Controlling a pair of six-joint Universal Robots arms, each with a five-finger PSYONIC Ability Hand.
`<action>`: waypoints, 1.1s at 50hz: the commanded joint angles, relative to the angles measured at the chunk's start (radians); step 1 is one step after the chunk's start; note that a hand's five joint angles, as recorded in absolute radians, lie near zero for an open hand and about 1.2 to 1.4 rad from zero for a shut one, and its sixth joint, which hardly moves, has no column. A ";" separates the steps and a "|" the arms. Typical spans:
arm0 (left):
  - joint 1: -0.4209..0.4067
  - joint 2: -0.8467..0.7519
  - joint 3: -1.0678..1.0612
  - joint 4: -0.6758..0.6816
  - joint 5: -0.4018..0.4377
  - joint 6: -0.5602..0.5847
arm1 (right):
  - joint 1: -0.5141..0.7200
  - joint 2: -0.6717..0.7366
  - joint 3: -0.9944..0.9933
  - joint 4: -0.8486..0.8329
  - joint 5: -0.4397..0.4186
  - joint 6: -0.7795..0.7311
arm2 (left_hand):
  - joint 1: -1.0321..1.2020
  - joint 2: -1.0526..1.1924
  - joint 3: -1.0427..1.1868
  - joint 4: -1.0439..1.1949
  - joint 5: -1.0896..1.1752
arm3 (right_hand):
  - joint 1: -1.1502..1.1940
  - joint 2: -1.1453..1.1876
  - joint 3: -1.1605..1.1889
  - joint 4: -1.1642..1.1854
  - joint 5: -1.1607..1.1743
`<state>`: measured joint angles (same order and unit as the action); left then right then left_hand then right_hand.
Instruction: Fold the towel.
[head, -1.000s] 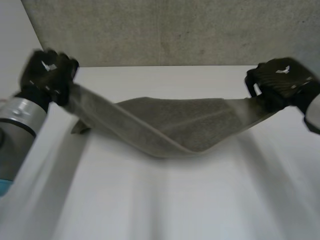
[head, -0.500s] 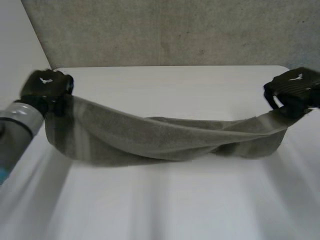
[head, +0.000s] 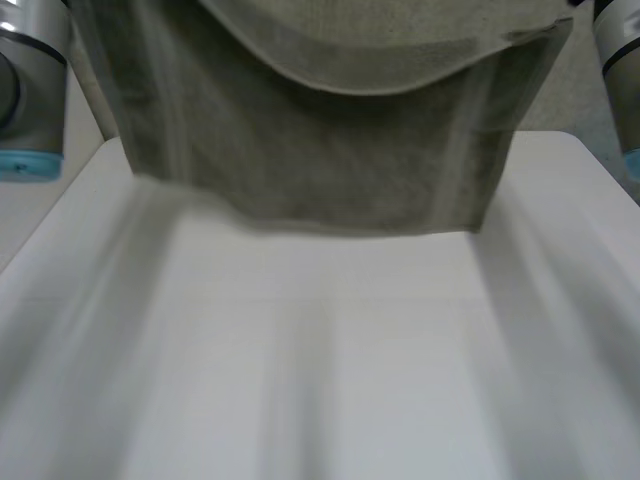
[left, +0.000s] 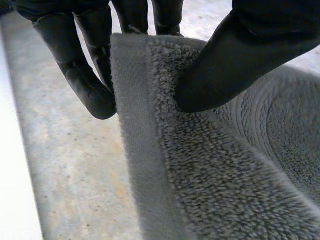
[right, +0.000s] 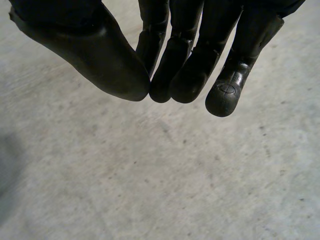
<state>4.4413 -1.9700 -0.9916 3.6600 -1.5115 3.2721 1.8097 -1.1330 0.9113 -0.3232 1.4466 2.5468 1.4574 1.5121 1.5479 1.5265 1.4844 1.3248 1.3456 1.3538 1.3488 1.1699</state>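
The grey towel (head: 330, 150) hangs high above the white table (head: 320, 350), spread wide between my two arms, its top edge sagging in the middle. In the left wrist view my left hand (left: 240, 55) pinches the towel's (left: 220, 170) hemmed edge at a top corner between thumb and fingers. My right hand (right: 185, 60) has thumb and fingers pressed together before a concrete wall (right: 160, 175); no cloth shows at its fingertips there. In the head view the towel's right top corner (head: 545, 35) stays up beside the right arm (head: 620, 60).
The left arm (head: 30, 80) stands at the towel's other top corner. The towel's lower edge hangs just above the far part of the table. A concrete wall (left: 75, 165) rises behind the table.
Both arms have raised the towel from a low sag over the table to high in front of the head camera. It now hangs as a broad sheet.
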 joint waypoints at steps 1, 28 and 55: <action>0.050 0.003 -0.074 -0.009 -0.015 -0.057 | -0.004 -0.027 0.051 0.164 -0.026 0.013 | -0.061 -0.116 -0.152 -0.130 -0.263 | 0.071 0.051 0.042 0.047 0.052; 0.076 -0.069 -0.599 0.022 0.099 0.167 | -0.003 0.076 0.385 0.371 -0.118 0.007 | -0.061 -0.116 -0.152 -0.130 -0.263 | -1.150 -1.171 -1.179 -1.174 -1.170; 0.012 0.591 -0.659 -0.167 0.097 0.070 | 0.193 0.091 0.440 0.191 -0.124 0.412 | -0.061 -0.116 -0.152 -0.130 -0.263 | -1.150 -1.171 -1.179 -1.174 -1.170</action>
<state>4.4529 -1.5193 -1.6508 3.5499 -1.4156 3.3700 1.9091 -1.0396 1.3534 -0.0508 1.3196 2.8383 1.4574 1.5121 1.5493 1.5265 1.4844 0.2331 0.2569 0.2487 0.2553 0.0594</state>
